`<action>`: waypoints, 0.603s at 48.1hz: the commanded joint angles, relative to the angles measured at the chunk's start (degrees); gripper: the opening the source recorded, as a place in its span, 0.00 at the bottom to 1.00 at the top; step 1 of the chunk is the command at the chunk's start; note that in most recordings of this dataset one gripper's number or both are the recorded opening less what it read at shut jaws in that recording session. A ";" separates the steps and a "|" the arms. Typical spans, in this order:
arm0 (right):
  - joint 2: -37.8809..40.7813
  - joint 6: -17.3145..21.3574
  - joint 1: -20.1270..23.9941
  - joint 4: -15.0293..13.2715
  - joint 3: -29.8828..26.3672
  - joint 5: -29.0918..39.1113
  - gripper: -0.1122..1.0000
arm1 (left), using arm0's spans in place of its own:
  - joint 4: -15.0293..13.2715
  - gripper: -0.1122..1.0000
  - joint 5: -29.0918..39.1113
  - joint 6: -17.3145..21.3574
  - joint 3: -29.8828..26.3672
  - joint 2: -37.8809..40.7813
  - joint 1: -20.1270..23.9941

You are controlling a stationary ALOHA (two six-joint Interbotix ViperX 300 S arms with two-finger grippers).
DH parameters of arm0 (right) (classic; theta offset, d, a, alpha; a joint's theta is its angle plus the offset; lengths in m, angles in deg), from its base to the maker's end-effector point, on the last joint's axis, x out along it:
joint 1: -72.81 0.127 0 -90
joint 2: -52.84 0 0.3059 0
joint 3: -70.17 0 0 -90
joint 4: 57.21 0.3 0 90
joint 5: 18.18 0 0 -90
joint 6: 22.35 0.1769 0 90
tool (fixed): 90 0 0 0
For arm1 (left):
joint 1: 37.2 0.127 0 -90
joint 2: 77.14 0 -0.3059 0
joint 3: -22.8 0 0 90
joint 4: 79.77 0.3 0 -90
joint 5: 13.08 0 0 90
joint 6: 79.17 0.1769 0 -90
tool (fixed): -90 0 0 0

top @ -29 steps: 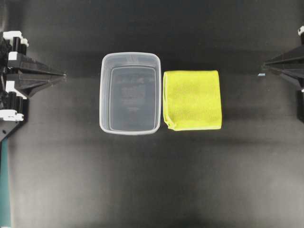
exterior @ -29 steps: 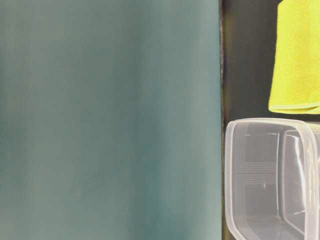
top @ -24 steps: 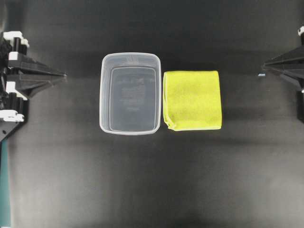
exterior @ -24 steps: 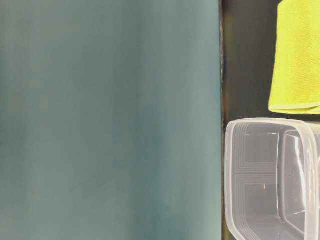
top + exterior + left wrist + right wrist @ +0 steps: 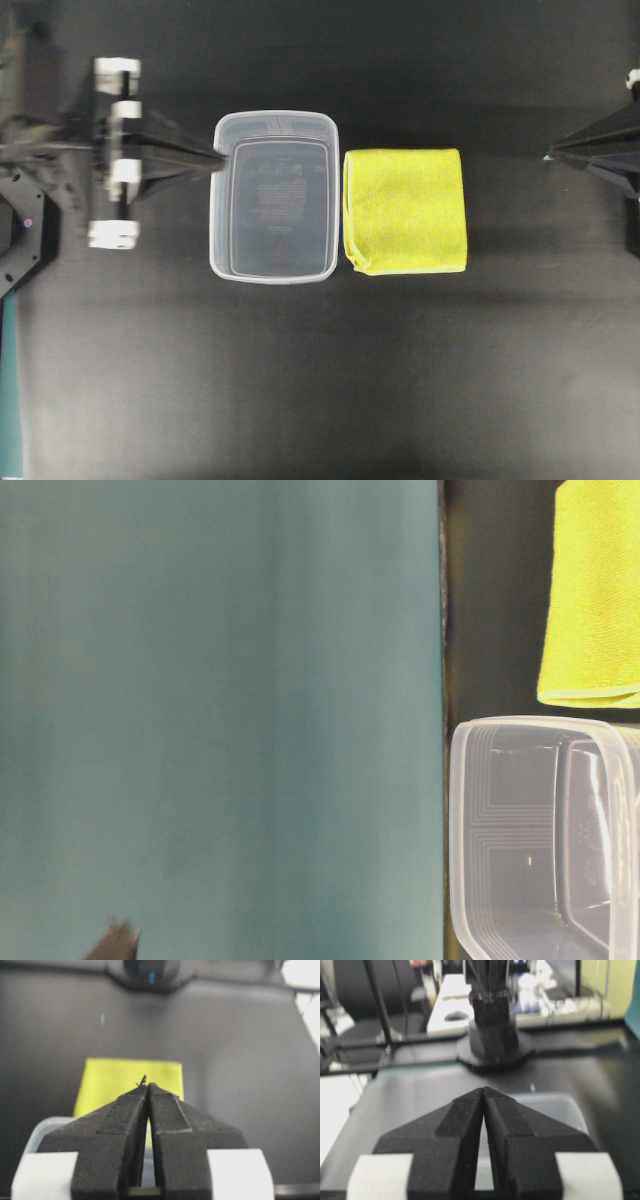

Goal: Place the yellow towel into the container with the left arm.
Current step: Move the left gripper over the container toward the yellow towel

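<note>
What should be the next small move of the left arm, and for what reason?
Probably carry the left gripper onward above the container toward the yellow towel and open its fingers. They are shut at the container's near rim, and the towel lies flat beside the far wall.

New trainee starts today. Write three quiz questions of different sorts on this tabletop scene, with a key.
1. True or false: the yellow towel already lies inside the container.
2. The left gripper tip is nearest: A) the container's rim, B) the towel, C) the right gripper.
3. Fill in: in both wrist views, the gripper fingers are pressed ____.

Key: 1 false, since the towel sits beside the tub on the black table. 2 A. 3 together.
</note>
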 commanded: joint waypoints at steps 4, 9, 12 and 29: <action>-1.76 0.09 -1.58 0.18 -0.70 2.72 0.10 | 0.18 0.11 6.15 0.26 -9.40 7.12 -0.09; -3.78 0.09 -2.37 0.18 -0.70 3.69 0.18 | 0.18 0.11 9.32 1.23 -14.33 12.48 -0.09; -5.36 0.09 -2.46 0.18 -0.53 4.75 0.29 | 0.18 0.11 11.07 1.93 -17.31 15.21 -0.26; -11.78 0.00 -2.46 0.18 0.09 10.46 0.77 | 0.18 0.37 21.45 7.12 -31.55 29.36 0.70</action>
